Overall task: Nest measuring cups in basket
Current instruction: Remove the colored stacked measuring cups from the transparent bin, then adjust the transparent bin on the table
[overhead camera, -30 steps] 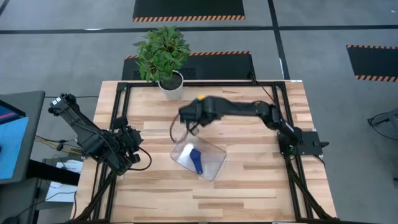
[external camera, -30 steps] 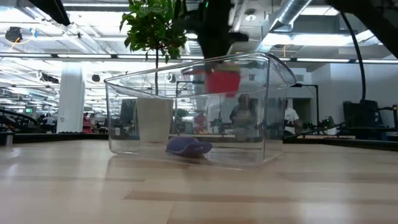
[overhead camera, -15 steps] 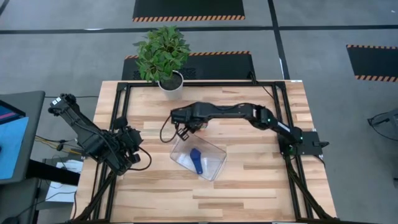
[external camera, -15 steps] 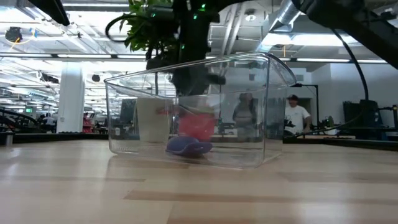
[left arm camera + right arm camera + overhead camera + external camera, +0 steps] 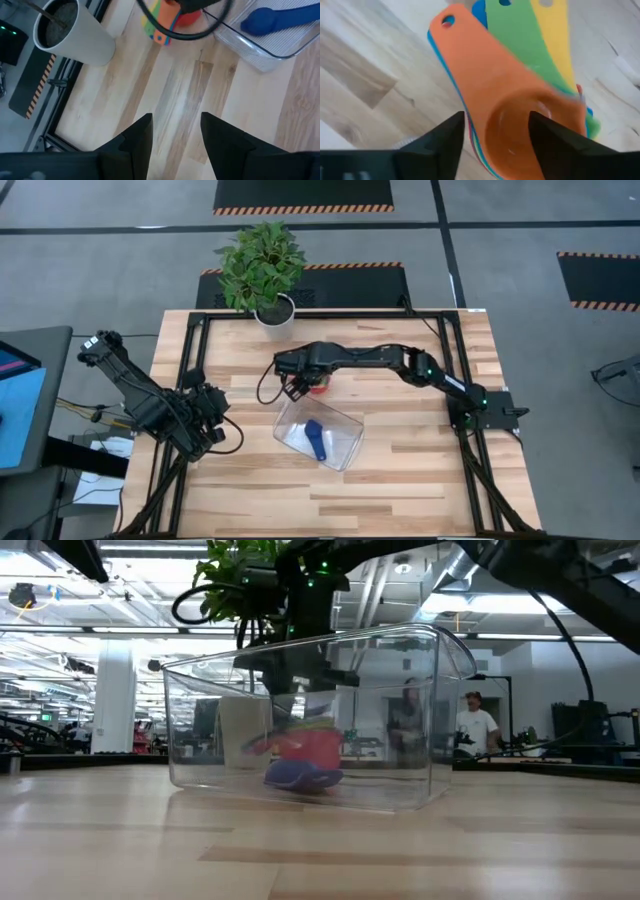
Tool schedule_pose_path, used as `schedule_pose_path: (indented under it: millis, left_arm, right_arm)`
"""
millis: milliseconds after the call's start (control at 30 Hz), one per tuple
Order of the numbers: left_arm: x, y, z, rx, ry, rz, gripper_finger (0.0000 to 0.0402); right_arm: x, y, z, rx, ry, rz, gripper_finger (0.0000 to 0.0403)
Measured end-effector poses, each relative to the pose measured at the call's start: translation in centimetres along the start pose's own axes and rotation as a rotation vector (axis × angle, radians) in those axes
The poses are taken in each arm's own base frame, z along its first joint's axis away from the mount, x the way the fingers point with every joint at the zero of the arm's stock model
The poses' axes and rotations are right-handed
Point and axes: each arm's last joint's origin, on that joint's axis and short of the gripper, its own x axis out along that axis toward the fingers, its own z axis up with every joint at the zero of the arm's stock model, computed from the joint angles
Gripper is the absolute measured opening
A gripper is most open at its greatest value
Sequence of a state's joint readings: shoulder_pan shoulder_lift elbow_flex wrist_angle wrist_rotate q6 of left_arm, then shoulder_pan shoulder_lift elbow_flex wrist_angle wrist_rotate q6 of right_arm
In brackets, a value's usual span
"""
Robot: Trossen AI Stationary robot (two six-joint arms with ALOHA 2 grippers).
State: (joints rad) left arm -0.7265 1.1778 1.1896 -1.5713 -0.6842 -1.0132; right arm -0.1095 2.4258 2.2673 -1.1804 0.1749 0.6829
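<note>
The right tool (image 5: 303, 386) reaches across the middle of the counter (image 5: 420, 460) and hangs just past the far-left corner of the basket (image 5: 345, 442), the corner nearest the plant. Its two fingers (image 5: 440, 137) stand apart, with the nested stack of measuring cups (image 5: 520, 100) directly below and between them; the orange cup (image 5: 515, 125) lies on top, and green (image 5: 512, 37), yellow (image 5: 555, 35) and blue handles fan out beneath it. Whether the fingers touch the stack cannot be told. From above, only a red patch of the stack (image 5: 320, 386) shows, beside the tool and just outside the basket's far rim, on the bare wood. In the low view the stack (image 5: 305, 748) is seen through the clear basket (image 5: 400, 720), red with coloured handles, resting at counter level behind the basket's far wall.

The basket sits near the centre of the counter, turned at an angle to the edges. Inside it lies one dark blue cup (image 5: 316, 438), handle pointing toward the near edge; the low view shows it (image 5: 300, 777) flat on the basket floor.

The left tool (image 5: 205, 423) waits at the left edge of the counter, well apart from the basket, its fingers (image 5: 142, 132) spread with nothing between them. A white pot (image 5: 276, 317) with a leafy plant (image 5: 262, 262) stands at the far edge. People stand in the room beyond.
</note>
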Motion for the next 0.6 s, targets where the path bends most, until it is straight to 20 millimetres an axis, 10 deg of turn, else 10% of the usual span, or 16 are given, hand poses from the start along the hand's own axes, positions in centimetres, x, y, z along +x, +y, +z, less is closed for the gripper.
schedule_pose_path:
  millis: [300, 600]
  left_arm:
    - [0.0, 0.0, 0.0, -0.005, -0.002, 0.001, 0.0155]
    - [0.0, 0.0, 0.0, -0.005, -0.008, 0.004, 0.0155]
  right_arm:
    - [-3.8, 0.1, 0.8, 0.039, 0.008, 0.158, 0.0267]
    - [-14.7, 2.6, -3.6, 0.005, -0.091, 0.377, 0.025]
